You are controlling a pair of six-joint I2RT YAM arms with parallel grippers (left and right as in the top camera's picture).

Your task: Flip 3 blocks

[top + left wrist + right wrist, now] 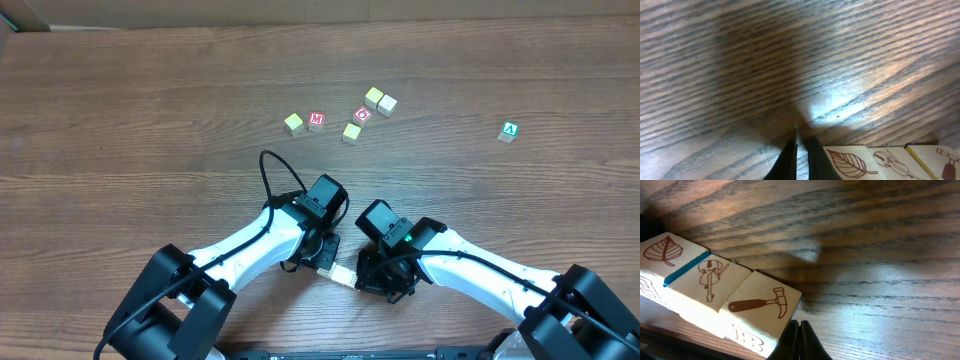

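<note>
Three blocks (710, 287) lie in a touching row just beside the right gripper (799, 339), jaws pressed together; left gripper (800, 152) likewise; flipping seems unstarted; next, spread jaws around the end one.

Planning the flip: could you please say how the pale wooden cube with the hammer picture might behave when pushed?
The pale wooden hammer cube looks solid: probably stiff and light. Flat-faced, it should slide or tip, not roll. It may shove the adjoining wooden violin cube.
</note>
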